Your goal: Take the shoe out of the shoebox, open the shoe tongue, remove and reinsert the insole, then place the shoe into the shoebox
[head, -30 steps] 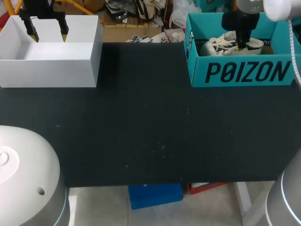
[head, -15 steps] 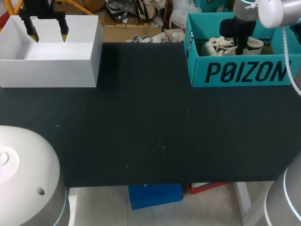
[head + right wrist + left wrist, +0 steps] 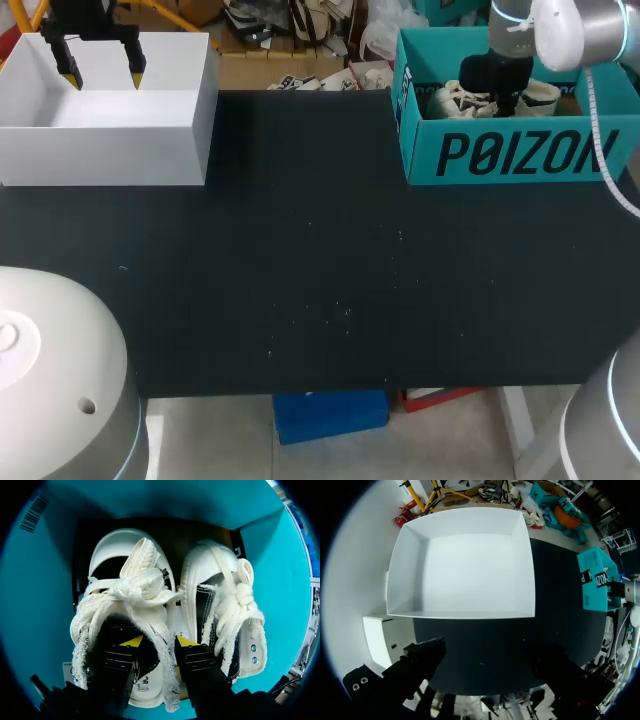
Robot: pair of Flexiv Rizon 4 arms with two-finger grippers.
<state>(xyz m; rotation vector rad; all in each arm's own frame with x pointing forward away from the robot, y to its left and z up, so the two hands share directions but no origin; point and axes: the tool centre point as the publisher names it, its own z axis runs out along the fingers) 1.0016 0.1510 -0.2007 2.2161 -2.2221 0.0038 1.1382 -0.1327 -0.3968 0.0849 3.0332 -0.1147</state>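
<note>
The shoebox [image 3: 520,155] stands on the desk [image 3: 320,270] at its far right corner, and the right pincer [image 3: 159,642] is down inside it. Two shoes lie close side by side in the shoebox. The shoe [image 3: 125,600] lies under the right pincer, which sits at the shoe's opening, over the side wall nearest the second shoe [image 3: 225,605]. The second shoe lies just beside the pincer. Both toes lie ahead of the pincer. Well apart, at the desk's far left corner, the left pincer [image 3: 102,72] hangs above an open box [image 3: 110,150], whose hollow lies ahead of it.
</note>
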